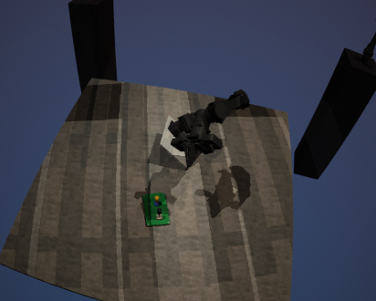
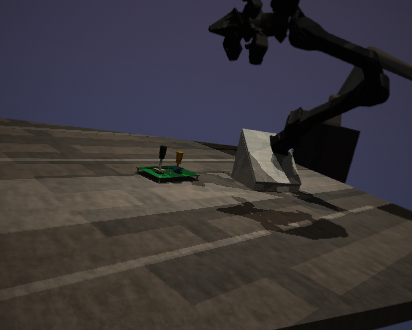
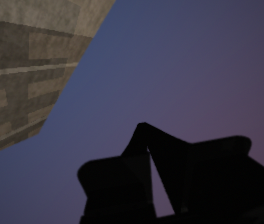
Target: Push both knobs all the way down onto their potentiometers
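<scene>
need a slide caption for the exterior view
Arm raised high with its closed, empty gripper well above the table; green circuit board with black knob and yellow knob untouched.

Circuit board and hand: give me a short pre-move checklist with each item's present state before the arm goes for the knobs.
1. Hand shut and empty, for pushing: ok.
2. Hand high, apart from the circuit board: ok.
3. Hand over a knob: not ok; it hangs nearer the arm's base.
4. Black knob pushed down: not ok, raised on its shaft.
5. Yellow knob pushed down: not ok, raised too.
6. Potentiometers firmly attached: cannot tell.
</scene>
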Available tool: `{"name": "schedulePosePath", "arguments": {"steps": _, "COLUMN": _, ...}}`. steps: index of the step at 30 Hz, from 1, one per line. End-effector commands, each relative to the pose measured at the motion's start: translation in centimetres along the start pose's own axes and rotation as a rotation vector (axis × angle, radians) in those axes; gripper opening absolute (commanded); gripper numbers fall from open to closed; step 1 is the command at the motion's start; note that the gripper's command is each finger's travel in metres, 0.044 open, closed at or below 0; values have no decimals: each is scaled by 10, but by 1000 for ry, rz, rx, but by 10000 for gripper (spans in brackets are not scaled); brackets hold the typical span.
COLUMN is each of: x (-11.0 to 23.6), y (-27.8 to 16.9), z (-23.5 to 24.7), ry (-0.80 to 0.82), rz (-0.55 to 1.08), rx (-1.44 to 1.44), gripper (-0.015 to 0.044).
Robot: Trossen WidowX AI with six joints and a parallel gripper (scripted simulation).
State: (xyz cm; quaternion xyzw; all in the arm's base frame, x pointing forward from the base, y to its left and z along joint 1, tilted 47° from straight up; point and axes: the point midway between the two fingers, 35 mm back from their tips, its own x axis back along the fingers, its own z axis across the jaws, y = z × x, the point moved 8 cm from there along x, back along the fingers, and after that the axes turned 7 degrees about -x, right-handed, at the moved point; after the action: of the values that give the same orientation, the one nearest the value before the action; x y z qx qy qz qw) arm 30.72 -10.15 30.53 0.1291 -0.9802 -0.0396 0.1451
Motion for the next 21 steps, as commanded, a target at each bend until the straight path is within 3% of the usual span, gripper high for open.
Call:
{"name": "schedulePosePath", "arguments": {"steps": 1, "x": -16, "y": -2, "z": 13, "ry": 79, "rz": -32, "rx": -123, "gripper": 0}}
{"name": "schedulePosePath", "arguments": {"steps": 21, "x": -71, "y": -7, "z": 73, "ry": 471, "rz": -65, "rx": -674, "gripper": 0}}
